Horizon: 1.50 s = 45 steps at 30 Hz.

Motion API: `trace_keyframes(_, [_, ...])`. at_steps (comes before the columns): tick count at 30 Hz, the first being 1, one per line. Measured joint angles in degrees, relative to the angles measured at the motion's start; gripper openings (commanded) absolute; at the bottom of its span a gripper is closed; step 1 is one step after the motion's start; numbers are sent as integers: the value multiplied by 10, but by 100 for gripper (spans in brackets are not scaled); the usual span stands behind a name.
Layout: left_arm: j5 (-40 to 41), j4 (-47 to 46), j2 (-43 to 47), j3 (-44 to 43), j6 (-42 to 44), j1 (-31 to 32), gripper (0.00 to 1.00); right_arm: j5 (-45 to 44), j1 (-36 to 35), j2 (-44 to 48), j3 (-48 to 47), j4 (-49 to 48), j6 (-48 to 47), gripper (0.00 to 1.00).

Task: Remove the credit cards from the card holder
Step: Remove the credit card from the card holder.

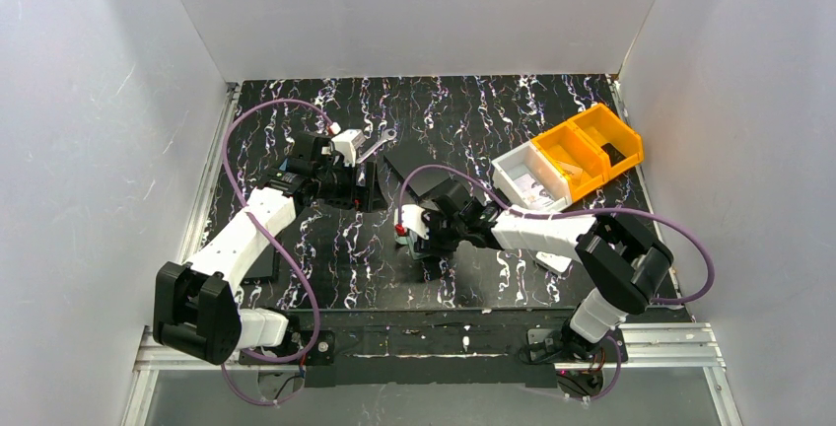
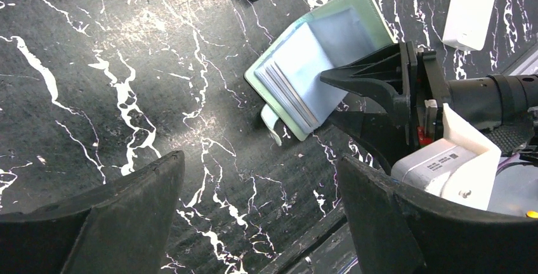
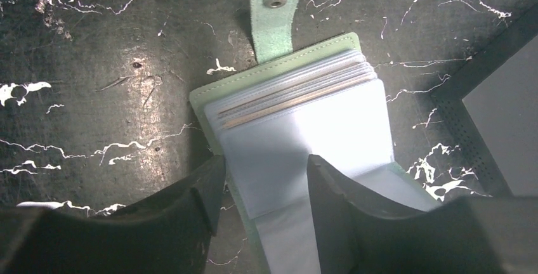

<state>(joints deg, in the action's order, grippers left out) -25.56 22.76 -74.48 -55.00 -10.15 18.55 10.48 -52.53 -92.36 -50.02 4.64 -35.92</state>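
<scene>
The card holder (image 3: 279,74) lies open on the black marbled surface (image 1: 325,248), just toward 6 o'clock of the middle in the top view. Its mint-green cover faces down and its stack of light-blue sleeves faces up. In the right wrist view its snap strap (image 3: 276,14) sticks out at 12 o'clock. The credit cards (image 3: 298,98) are in the sleeves, showing only as thin tan edges in the stack; a light-blue card cannot be told from the sleeves.

The right pincer (image 3: 265,160) is down on the holder with its fingers (image 3: 355,204) parted and a sleeve showing in the gap. No card is pinched between them.

The left pincer (image 2: 260,166) hangs over bare surface at about 10 o'clock of the holder in the top view. It is spread wide with nothing in it.

A black square plate (image 1: 424,172) lies at 12 o'clock of the holder. A white bin (image 1: 532,177) and orange bins (image 1: 592,150) sit at 2 o'clock. A small white box (image 2: 469,7) lies at 3 o'clock of the holder in the top view.
</scene>
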Motion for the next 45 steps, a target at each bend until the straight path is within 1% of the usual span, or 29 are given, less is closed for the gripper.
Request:
trace_keyframes(5, [-20, -6, 0, 0, -3, 0, 88, 9, 7, 3, 2, -2, 11, 42])
trace_keyframes(11, [-62, -31, -6, 4, -17, -2, 88, 36, 32, 11, 2, -2, 31, 36])
trace_keyframes(14, [-92, -52, -19, 9, -35, -6, 85, 49, 42, 16, 3, -2, 42, 31])
trace_keyframes(19, [-140, -104, -43, 36, -97, -10, 83, 68, 57, 24, 3, -2, 65, 25])
trace_keyframes(24, [-175, -205, -45, 87, -213, -8, 82, 88, 82, 26, 3, -5, 95, 21])
trace_keyframes(26, [-175, -231, -47, 97, -248, 0, 82, 92, 89, 26, 3, -6, 104, 19])
trace_keyframes(28, [-169, -248, -47, 102, -272, 10, 78, 91, 95, 26, 3, -7, 113, 18])
trace_keyframes(32, [-150, -271, -52, 104, -311, 28, 74, 92, 103, 26, 3, -8, 129, 17])
trace_keyframes(38, [-110, -291, -88, 104, -352, 54, 66, 105, 130, 26, 3, -3, 149, 23])
trace_keyframes(39, [-103, -292, -98, 104, -358, 60, 64, 109, 137, 26, 3, -1, 151, 23])
trace_keyframes(40, [-95, -295, -112, 104, -364, 69, 60, 113, 145, 26, 3, 3, 153, 24])
trace_keyframes(41, [-87, -296, -130, 101, -373, 82, 58, 120, 154, 26, 3, 10, 157, 23])
trace_keyframes(43, [-69, -296, -152, 92, -385, 100, 52, 121, 161, 25, 2, 17, 168, 17])
trace_keyframes(45, [-52, -300, -176, 77, -394, 113, 51, 114, 162, 14, -7, 19, 184, 16])
